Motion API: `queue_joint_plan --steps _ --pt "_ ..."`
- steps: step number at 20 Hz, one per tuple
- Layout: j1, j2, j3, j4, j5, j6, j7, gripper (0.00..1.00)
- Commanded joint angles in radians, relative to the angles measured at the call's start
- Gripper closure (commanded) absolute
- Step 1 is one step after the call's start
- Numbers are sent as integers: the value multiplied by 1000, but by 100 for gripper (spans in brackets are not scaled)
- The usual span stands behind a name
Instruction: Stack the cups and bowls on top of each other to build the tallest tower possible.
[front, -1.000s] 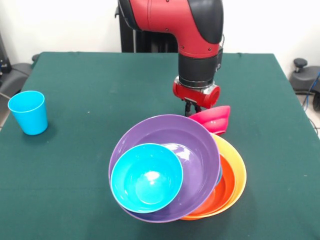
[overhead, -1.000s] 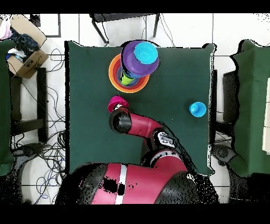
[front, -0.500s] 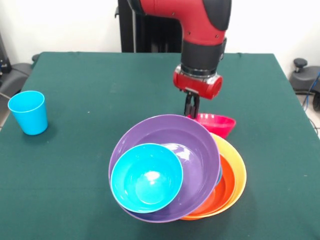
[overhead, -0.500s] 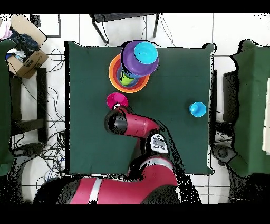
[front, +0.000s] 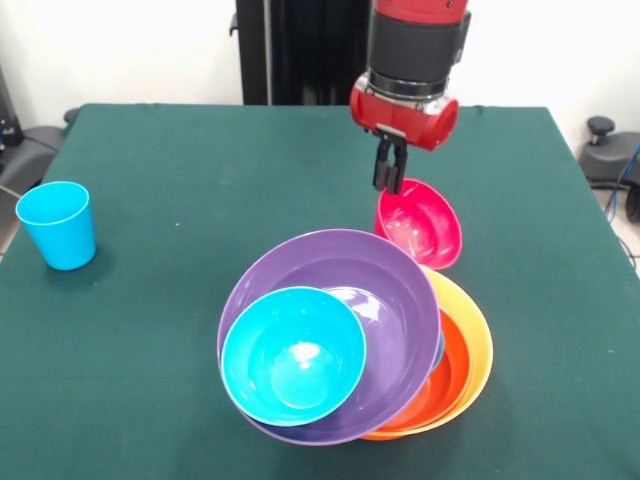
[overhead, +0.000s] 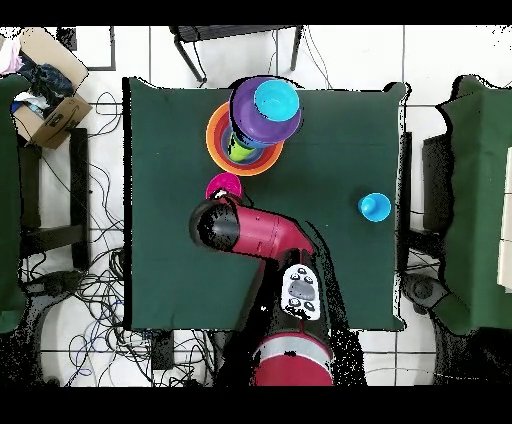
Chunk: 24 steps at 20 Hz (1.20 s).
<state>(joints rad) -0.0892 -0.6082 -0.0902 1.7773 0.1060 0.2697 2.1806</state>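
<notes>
Single red and black arm seen reaching down from above in front view, wrist held vertical, black collar above red wrist block. Claw (front: 389, 172) pointed straight down below wrist, fingers drawn close together, pinched on rim of pink-red bowl (front: 423, 224), which is carried tilted. In overhead view, red forearm laid out across surface from base, black elbow end over claw; claw itself hidden beneath arm there.
</notes>
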Motion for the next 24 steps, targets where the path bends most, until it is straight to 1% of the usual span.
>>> queue_joint_plan --steps 1,3,8,14,16,21,24 --pt "2 -2 45 18 32 88 127 100" --pt "-4 10 52 8 34 84 124 100" --pt "-9 21 72 25 42 41 132 100" --pt "-21 33 83 17 43 34 121 100" --pt "-23 18 82 20 42 53 115 100" --pt "-19 -53 81 47 49 120 111 100" --pt "-29 -85 82 29 55 182 94 100"
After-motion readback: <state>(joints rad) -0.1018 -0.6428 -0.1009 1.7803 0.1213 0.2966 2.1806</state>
